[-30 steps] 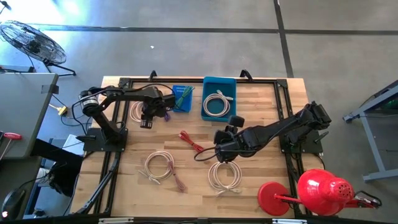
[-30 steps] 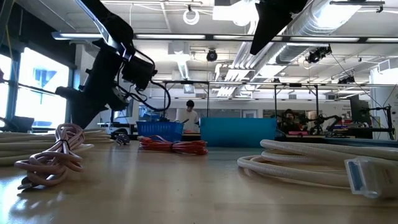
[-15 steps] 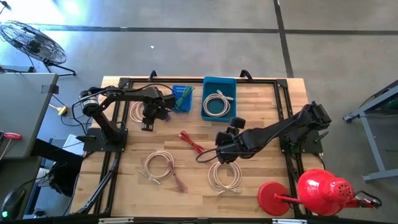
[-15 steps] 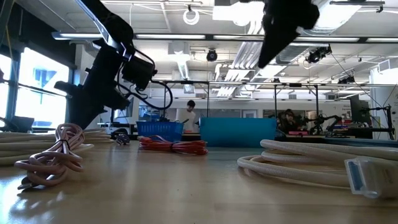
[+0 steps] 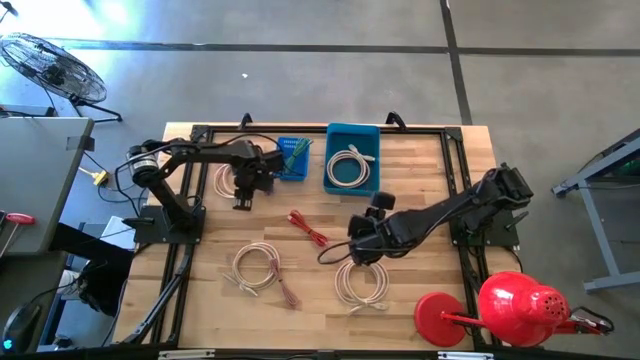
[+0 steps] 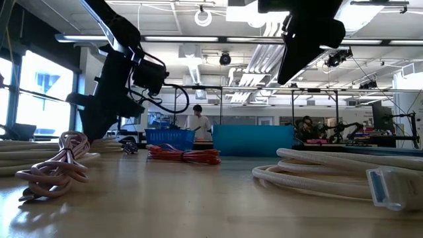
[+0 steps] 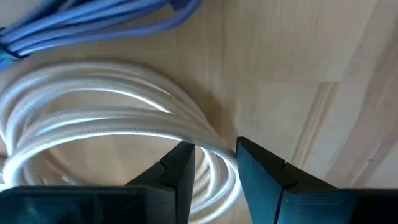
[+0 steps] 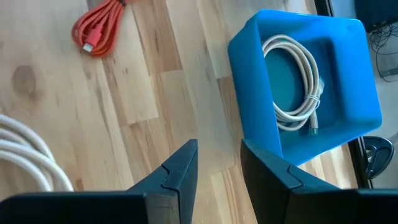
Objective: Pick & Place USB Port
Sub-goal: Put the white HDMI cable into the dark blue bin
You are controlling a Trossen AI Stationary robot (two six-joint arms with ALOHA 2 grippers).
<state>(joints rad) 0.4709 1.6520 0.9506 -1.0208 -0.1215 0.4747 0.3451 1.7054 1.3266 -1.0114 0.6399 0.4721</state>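
Observation:
Several coiled cables lie flat on the wooden table. My left gripper points almost straight down over the edge of a white coil at the far left; its fingers stand slightly apart with coil strands showing in the gap. My right gripper hangs open over bare wood near the table's middle, with nothing between its fingers. A red cable lies to its left, and another white coil lies on its near side. The big blue bin holds a white cable. My left gripper has its fingertips right over the outer strands of the white coil, coming from above. I cannot tell whether they touch the strands. The coil lies flat on the table.
A small blue basket with green cable stands beside the left gripper, at the far edge. A third white coil lies near the front left. A red lamp-like object stands at the front right corner. Black frame rails run along the table's sides.
My left gripper has tipped more steeply downward over the white coil while moving a little to the right and toward the front. My right gripper has sunk a little over the table's middle. No cable has moved.

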